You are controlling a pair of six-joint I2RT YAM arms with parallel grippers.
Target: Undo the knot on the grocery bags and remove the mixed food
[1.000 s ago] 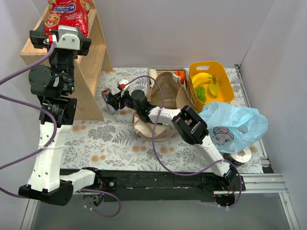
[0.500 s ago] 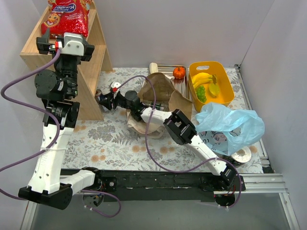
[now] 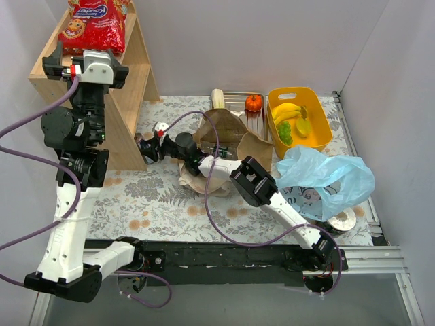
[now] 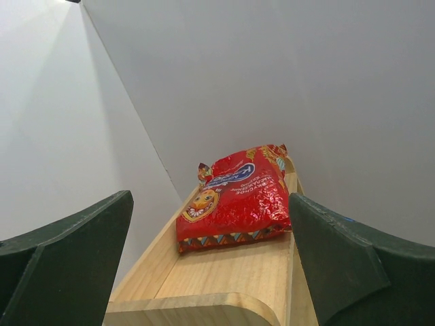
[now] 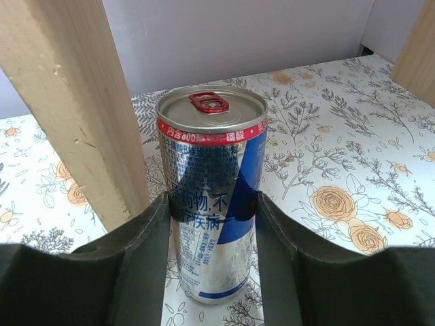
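The red crisp packet (image 3: 95, 24) with a blue oval logo lies on the top shelf of the wooden rack (image 3: 136, 81). It also shows in the left wrist view (image 4: 234, 197). My left gripper (image 3: 85, 64) is open and empty, just in front of the packet (image 4: 211, 272). My right gripper (image 3: 151, 144) is shut on an upright silver-blue drink can (image 5: 211, 217) beside the rack's leg (image 5: 75, 102). The light-blue plastic bag (image 3: 329, 178) lies slack at the right; no knot shows. The brown paper carrier (image 3: 228, 132) lies crumpled under my right arm.
A yellow tub (image 3: 319, 129) at the back right holds bananas (image 3: 289, 109) and green fruit. A small orange pumpkin (image 3: 253, 103) sits on the steel tray (image 3: 238, 97), with a pale leek end (image 3: 217, 96) beside it. A round disc (image 3: 343, 220) lies near the front right.
My right gripper has carried the can left, closer to the rack's leg, and the paper carrier shifted with the arm. My left gripper has drawn back slightly from the crisp packet.
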